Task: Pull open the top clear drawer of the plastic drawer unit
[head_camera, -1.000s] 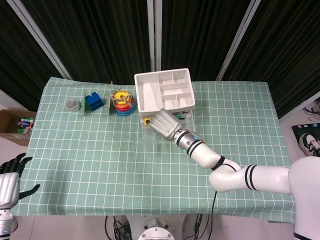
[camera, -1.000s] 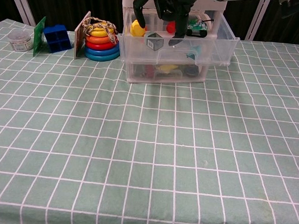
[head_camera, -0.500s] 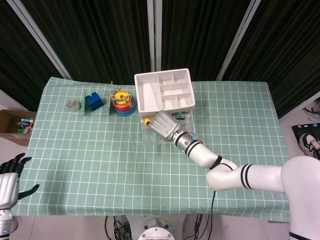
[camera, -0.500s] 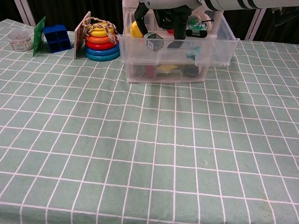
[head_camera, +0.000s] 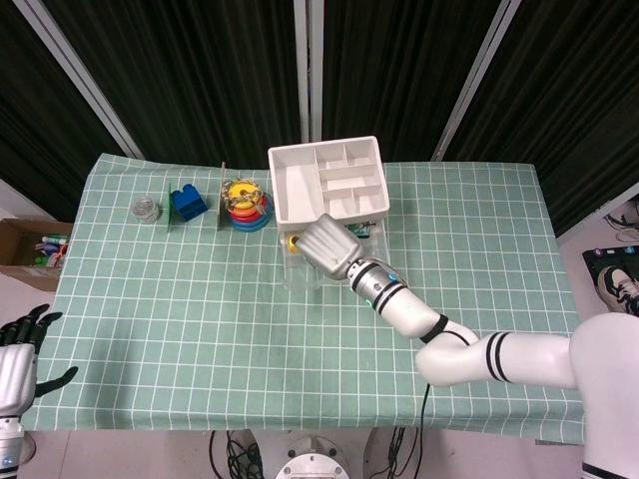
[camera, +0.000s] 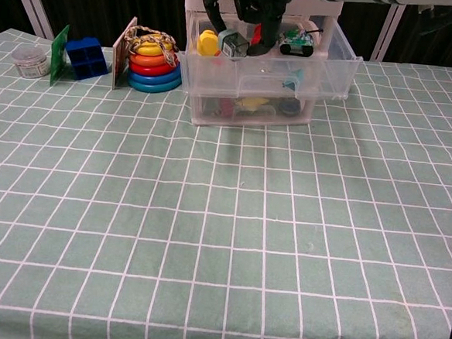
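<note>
The bench, under a green checked cloth, fills most of the head view. At its upper middle stands the plastic drawer unit, its white top divided into compartments. In the chest view the unit sits at top centre, and the top clear drawer stands pulled forward of the lower one, its front wall overhanging the tier beneath.

The right arm reaches in from the lower right of the head view to the drawer's front. The right hand hovers over the open drawer, fingers curled downward into it; in the chest view the right hand shows dark fingers around a small grey cube, though whether it truly grips the cube cannot be told. A yellow toy and a small green toy car lie in the same drawer.

The left hand waits at the lower left edge, off the bench, fingers spread and holding nothing.

Left of the unit stand a ring stacker, a blue block and a small jar.
</note>
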`<state>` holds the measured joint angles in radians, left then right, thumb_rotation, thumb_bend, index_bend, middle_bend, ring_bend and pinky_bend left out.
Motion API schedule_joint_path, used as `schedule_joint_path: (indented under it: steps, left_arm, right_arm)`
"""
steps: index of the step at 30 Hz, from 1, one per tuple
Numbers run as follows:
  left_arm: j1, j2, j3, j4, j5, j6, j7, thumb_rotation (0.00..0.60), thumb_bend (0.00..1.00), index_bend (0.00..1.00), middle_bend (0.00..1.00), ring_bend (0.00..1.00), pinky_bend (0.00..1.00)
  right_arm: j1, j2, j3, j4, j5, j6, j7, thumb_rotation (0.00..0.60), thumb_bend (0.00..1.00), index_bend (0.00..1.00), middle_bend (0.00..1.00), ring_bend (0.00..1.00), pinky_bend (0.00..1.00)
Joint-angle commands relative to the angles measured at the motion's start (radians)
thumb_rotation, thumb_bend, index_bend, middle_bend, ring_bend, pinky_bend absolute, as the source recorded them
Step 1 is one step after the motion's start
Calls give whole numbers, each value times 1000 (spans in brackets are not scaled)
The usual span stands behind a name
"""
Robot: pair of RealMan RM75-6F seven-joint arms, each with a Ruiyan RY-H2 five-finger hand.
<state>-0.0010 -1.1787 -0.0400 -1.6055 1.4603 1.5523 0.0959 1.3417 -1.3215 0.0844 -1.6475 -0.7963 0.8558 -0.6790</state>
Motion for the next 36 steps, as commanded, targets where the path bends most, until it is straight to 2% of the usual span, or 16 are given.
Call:
schedule_joint_path:
  steps: [1,6,10,13,16,19,22,27,33,36]
  left_arm:
    - [-2,3,-1,-2,4,1,0,600,16,211,140,170,202]
    - [-5,8,-4,-4,13,5,1,600,15,211,140,169,202]
    - [-9,8,-4,-3,19,3,-1,600,16,211,141,170,202]
    - [-13,4,-6,-3,24,1,-1,600,15,211,140,170,202]
    - [-18,1,-6,-5,33,1,2,600,15,211,140,169,202]
    - [-22,1,-5,-9,43,3,7,600,15,211,141,170,202]
    - [-22,0,-3,-11,49,6,9,600,16,211,140,170,202]
    - [-18,-1,1,-10,48,7,8,600,15,211,140,170,202]
    - [-14,-6,4,-2,48,11,1,600,15,211,140,169,202]
    - [-15,-8,5,3,49,10,-3,600,16,211,141,169,202]
  right_arm:
    - [-44,54,24,-78,-65,62,42,600,326,659,874,766,782]
    - [-156,167,24,-248,-219,179,134,600,326,662,876,767,784]
    - [-296,247,-43,-365,-396,281,229,600,327,660,876,767,784]
    - [-391,250,-116,-380,-530,327,294,600,326,657,876,767,785]
    - [-452,200,-185,-339,-622,317,329,600,326,649,876,767,786]
    - [-478,123,-225,-276,-659,265,316,600,326,638,873,766,788]
    - [-492,34,-231,-207,-663,218,282,600,326,622,869,766,789]
    - [-504,-95,-208,-97,-650,173,186,600,327,569,868,764,789]
    - [-510,-183,-192,-23,-610,115,88,600,326,409,868,764,789]
    - [-520,-195,-185,-13,-597,115,41,600,324,213,868,764,790]
